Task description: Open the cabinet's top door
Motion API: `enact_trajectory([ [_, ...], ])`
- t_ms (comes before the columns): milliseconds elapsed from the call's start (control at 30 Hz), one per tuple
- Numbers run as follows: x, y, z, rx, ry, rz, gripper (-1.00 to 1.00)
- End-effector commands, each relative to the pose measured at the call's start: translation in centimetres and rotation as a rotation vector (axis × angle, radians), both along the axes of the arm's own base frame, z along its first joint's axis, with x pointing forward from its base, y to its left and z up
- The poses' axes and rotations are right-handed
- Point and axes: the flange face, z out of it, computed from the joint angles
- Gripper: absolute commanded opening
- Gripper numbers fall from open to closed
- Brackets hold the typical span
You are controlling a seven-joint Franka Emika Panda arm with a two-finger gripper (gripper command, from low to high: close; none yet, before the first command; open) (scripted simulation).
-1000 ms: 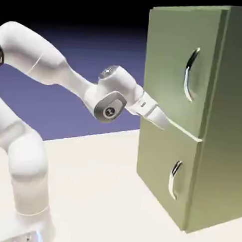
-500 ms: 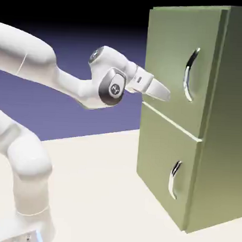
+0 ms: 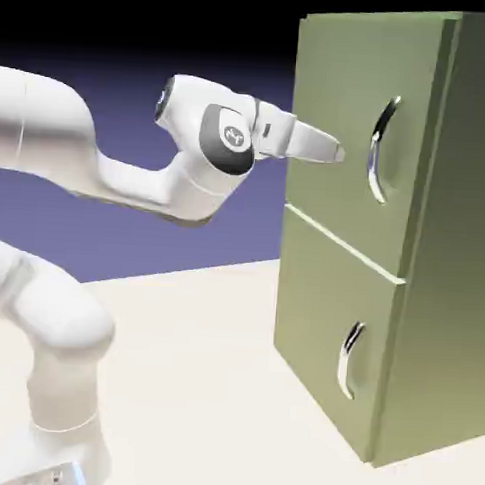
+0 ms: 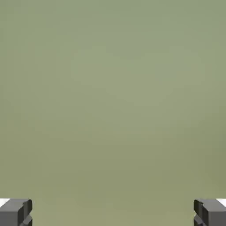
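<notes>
Olive-green cabinet (image 3: 427, 236), box-shaped, standing on a pale table (image 3: 199, 384) at the exterior view's right side. 2 flat doors stacked on its front face, both shut flush.

Top door (image 3: 342, 132): the taller panel, upper part of the cabinet. 1 long curved chrome handle (image 3: 380, 149), mounted upright toward the panel's right edge.

Lower door (image 3: 322, 331): shorter panel, directly beneath the top door, a thin seam between them. 1 smaller chrome handle (image 3: 349, 359), also toward the right edge.

Arm (image 3: 80, 178): white, jointed, left of the cabinet, reaching level toward the top door.

Gripper (image 3: 331, 149): pointed at the top door, tips close against the panel face, left of the long handle and about level with its middle; apart from the handle. Contact with the panel cannot be told.

Fingers (image 4: 15, 212): 2 grey tips at the hand view's bottom corners, spread wide, holding nothing. Plain olive-green door surface fills the rest of that view; no handle shows in it.
</notes>
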Motion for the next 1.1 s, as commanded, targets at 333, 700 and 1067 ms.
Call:
enact_trajectory([
  [333, -1.3, -4.3, 0.5, 0.040, -0.147, -0.002, 0.00],
  [700, -1.0, -9.7, -1.8, 0.094, -0.260, -0.006, 0.00],
  [1067, 3.2, -9.2, -1.8, 0.092, -0.262, -0.028, -1.00],
])
